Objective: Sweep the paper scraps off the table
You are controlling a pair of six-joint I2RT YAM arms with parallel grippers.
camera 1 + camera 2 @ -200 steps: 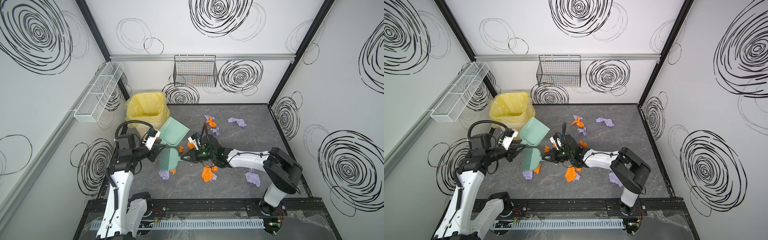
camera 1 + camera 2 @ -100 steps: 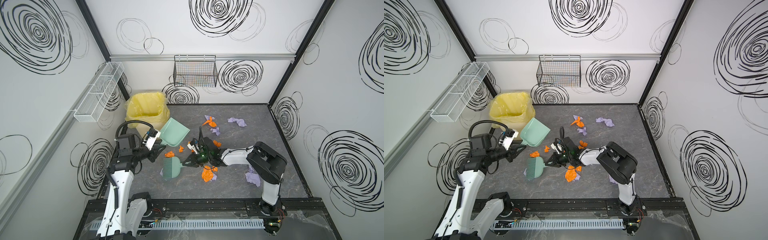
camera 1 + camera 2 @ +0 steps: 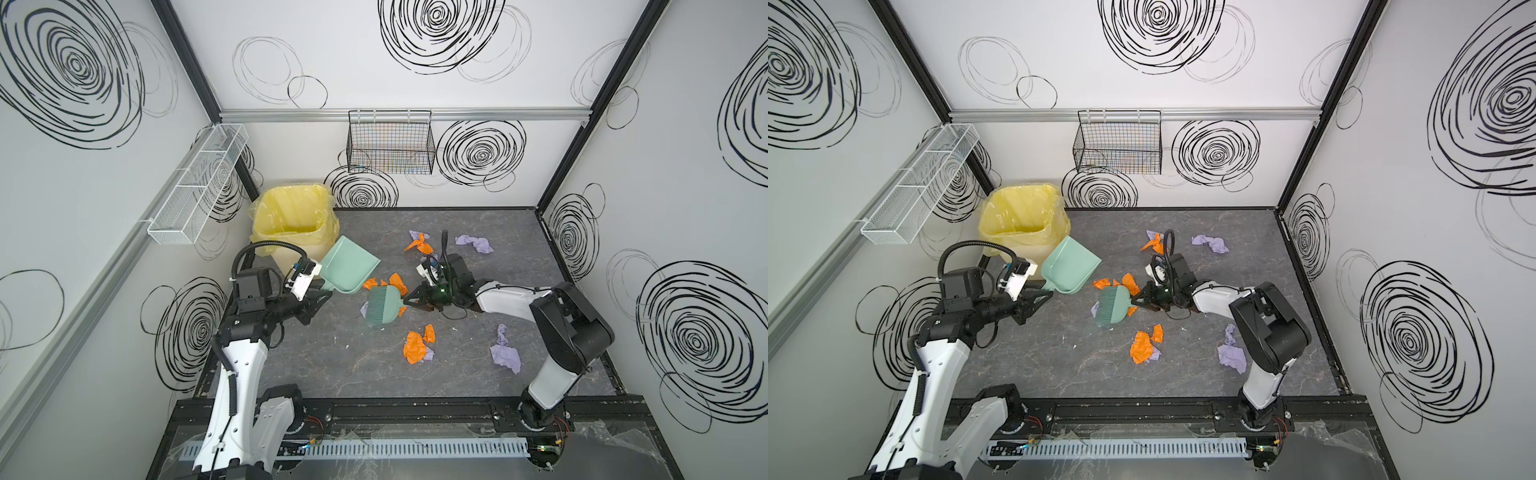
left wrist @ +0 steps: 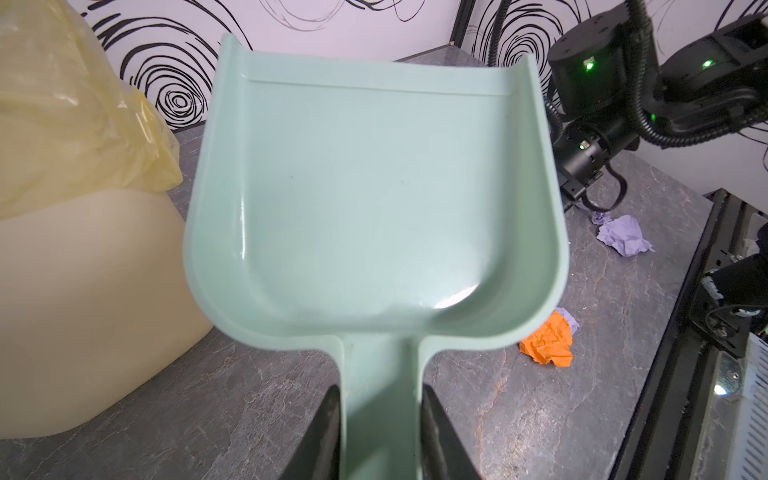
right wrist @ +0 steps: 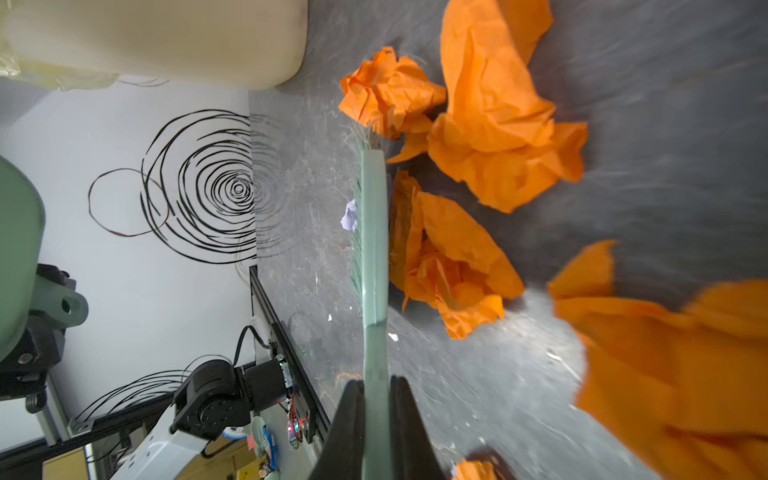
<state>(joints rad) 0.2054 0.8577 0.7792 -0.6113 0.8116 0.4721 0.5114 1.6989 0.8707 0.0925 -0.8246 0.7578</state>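
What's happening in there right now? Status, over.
Left claw grips empty dustpan. Right claw grips brush. Orange scraps beside brush. Nothing visibly blocking.

Dark grey veined table (image 3: 353,374) | orange and lavender paper scraps (image 3: 415,348) scattered mid and right | yellow-lined bin (image 3: 266,208) far left

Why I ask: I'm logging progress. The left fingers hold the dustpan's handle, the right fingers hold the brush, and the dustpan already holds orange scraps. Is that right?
Not quite: the dustpan is empty, as the left wrist view shows. The orange scraps lie on the table beside the brush. The left gripper and right gripper hold as you said.
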